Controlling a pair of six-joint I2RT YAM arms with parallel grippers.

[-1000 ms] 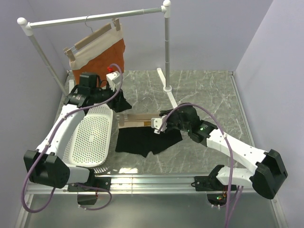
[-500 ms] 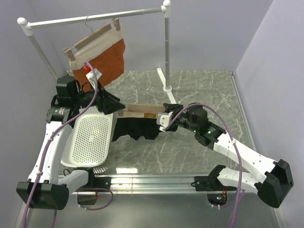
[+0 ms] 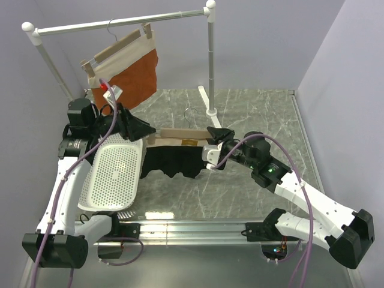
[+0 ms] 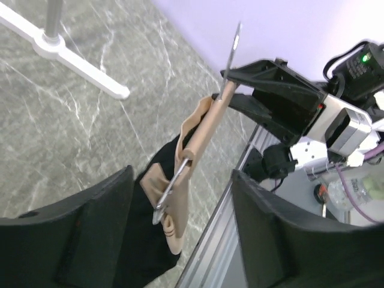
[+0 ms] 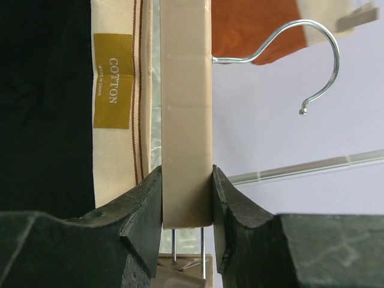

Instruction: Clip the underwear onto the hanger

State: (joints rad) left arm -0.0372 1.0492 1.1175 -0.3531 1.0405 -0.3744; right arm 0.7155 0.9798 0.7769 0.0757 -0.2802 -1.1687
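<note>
Grey stone table [image 3: 258, 114] held a white basket [image 3: 114, 174] on its left side. Black underwear [image 3: 174, 162] with a tan band hung in the middle, between the two arms and just beside the basket. Its band lay right next to the wooden hanger [image 3: 180, 133]. The right gripper [image 3: 213, 141] pinched the hanger bar tight near its right end. The left gripper [image 3: 141, 129] sat at the left end, fingers wide apart, with a clip [image 4: 171, 198] between them, touching neither.
</note>
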